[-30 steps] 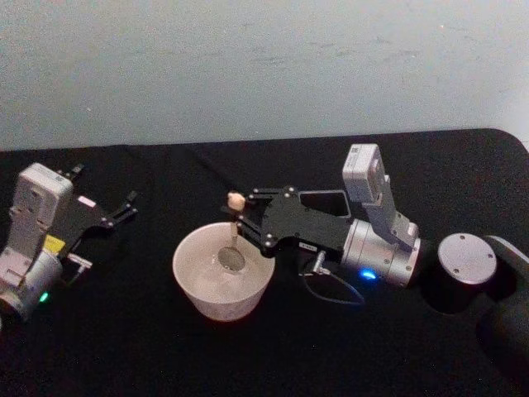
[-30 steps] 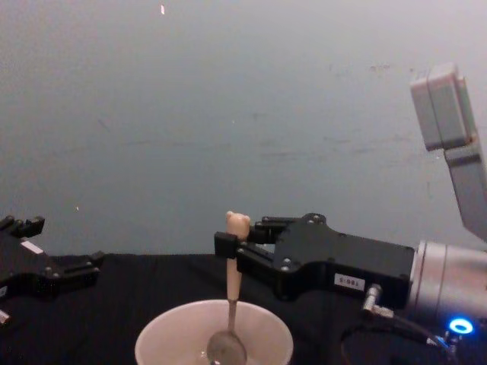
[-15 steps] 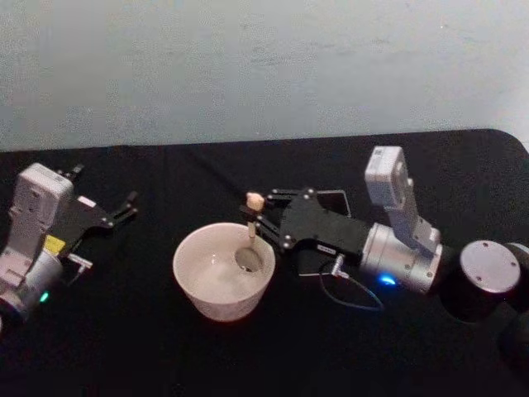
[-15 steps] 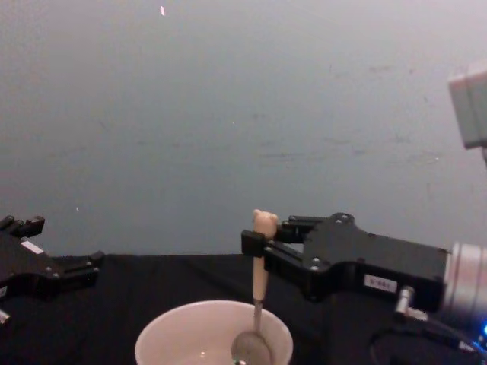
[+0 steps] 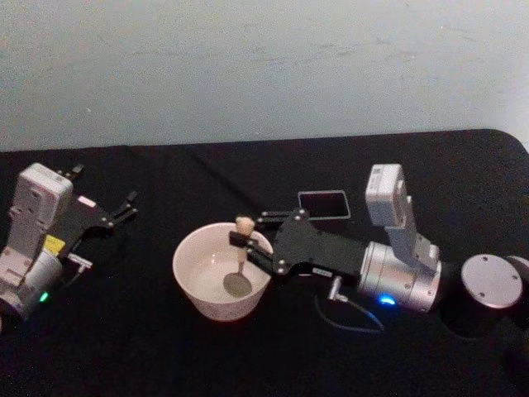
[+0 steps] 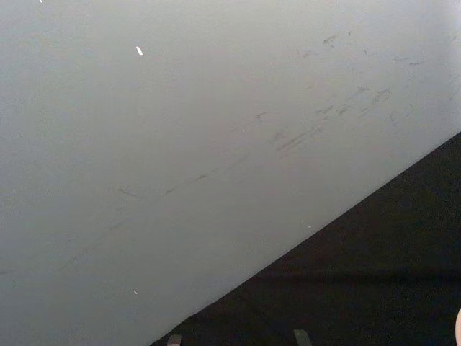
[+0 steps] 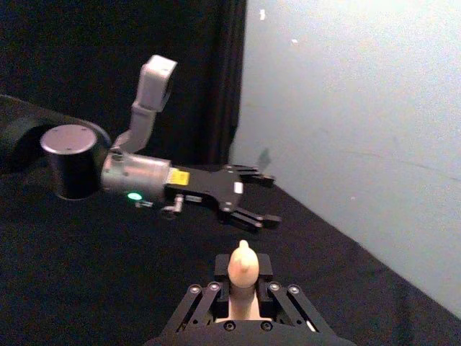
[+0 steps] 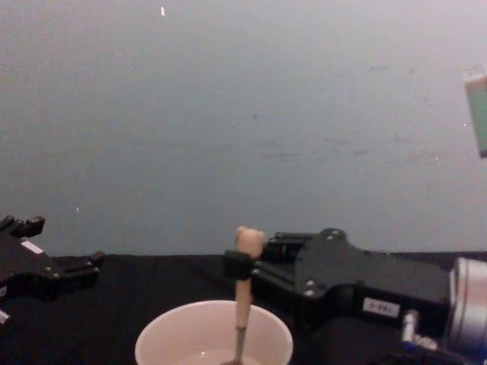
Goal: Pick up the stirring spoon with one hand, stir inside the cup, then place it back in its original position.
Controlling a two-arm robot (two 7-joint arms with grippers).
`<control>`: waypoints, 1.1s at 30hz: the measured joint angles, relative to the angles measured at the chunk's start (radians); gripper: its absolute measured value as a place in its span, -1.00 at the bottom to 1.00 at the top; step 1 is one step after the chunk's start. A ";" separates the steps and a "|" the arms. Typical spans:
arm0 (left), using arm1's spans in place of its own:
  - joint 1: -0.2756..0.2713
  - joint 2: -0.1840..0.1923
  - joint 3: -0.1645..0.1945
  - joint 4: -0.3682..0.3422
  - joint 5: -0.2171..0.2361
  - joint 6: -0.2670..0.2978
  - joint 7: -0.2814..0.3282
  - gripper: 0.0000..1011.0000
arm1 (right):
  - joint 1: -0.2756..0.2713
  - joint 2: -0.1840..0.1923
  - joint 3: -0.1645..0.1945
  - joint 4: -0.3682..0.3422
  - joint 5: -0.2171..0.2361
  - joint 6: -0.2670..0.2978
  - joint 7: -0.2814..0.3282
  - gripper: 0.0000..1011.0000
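Note:
The stirring spoon stands nearly upright in the cream-white cup, its shiny bowl low inside and its bear head on top. My right gripper is shut on the beige handle just under the bear head, reaching in from the right over the cup's rim. From the chest view the spoon dips into the cup with the right gripper clamped on it. The right wrist view shows the bear head between the fingers. The dark grey holder stands behind the right arm. My left gripper rests open at far left.
A black cloth covers the table up to a pale wall behind. A thin cable loops under the right wrist. The right arm's round grey joint sits at the right edge.
The right gripper has carried the spoon toward the cup's nearer side, and the holder still shows behind the arm. The left arm has not moved.

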 joint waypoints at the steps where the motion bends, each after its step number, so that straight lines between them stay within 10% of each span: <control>1: 0.000 0.000 0.000 0.000 0.000 0.000 0.000 0.98 | 0.002 -0.003 -0.008 0.001 0.000 0.000 0.006 -0.58; 21: 0.000 0.000 0.000 0.000 0.000 0.000 0.000 0.98 | 0.093 -0.086 -0.038 0.137 -0.036 -0.028 -0.015 -0.58; 33: 0.000 0.000 0.000 0.000 0.000 0.000 0.000 0.98 | 0.076 -0.064 -0.003 0.121 -0.039 -0.026 -0.040 -0.58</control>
